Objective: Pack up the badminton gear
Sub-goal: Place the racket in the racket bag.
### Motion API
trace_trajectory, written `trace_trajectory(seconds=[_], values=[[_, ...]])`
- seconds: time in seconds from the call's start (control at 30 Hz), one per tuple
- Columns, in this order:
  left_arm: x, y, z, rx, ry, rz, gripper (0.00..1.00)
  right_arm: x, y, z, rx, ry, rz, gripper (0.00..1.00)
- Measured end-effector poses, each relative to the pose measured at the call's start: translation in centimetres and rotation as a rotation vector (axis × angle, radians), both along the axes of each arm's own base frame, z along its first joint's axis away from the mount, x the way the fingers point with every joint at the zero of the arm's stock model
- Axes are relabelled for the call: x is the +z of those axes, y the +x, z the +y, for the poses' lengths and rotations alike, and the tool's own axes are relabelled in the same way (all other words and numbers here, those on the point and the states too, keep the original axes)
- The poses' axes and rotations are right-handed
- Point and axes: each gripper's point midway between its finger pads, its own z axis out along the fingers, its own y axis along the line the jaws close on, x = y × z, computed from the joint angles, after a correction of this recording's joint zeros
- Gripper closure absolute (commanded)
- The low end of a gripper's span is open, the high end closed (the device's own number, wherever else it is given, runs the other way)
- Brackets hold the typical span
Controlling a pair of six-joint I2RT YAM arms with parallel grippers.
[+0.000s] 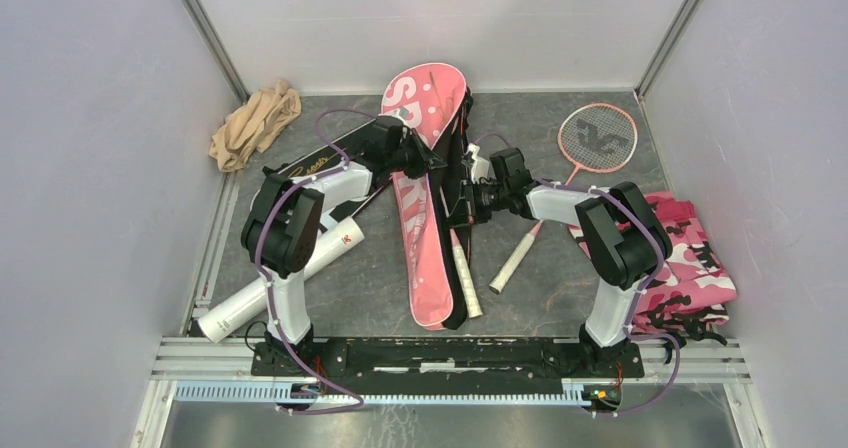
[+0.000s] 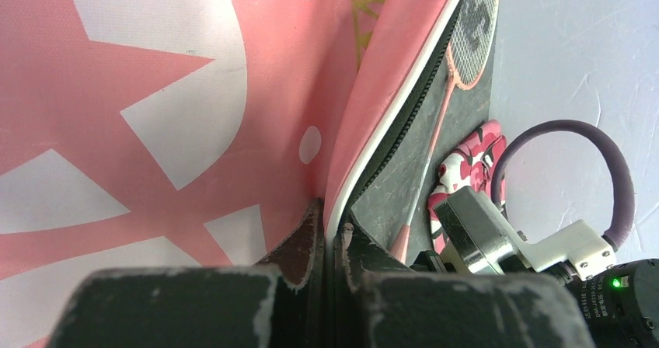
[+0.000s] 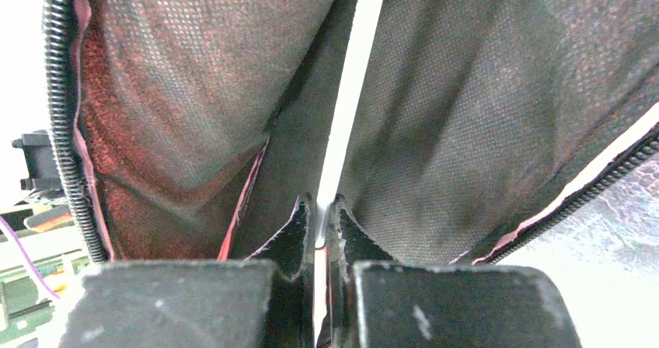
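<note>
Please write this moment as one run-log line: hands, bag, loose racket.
left hand: shut on pink racket bag edge | right hand: shut on another racket's shaft | bag: unzipped | pink racket: on table, outside bag

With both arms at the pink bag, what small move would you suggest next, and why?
Probably ease the held racket gently into the bag: the left fingers pinch an edge of the pink bag, the right fingers a racket's shaft, and another racket lies outside, unpacked.

Robot lab cell, plain white walls, aluminium rail
</note>
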Motion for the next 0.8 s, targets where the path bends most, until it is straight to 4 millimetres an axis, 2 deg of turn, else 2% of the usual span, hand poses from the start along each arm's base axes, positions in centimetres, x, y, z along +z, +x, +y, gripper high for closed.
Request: trace_trajectory(seconds=[0.43,0.63,0.8], values=[[0.5,0.2,-0.4,0.003,-0.008,-0.02,0.97,0.4,0.9,-0.1,-0.073,-0.015,0.042,1.0],[0.9,0.2,-0.9,0.009,-0.03,-0.03,0.89,0.4,1.3,-0.2,-0.109,-0.025,0.05,1.0],[1.0,0.4,-1.0,0.016,-0.037,-0.035,0.77,0.6,1.4,-0.4,-0.121,-0.029,0.042,1.0]])
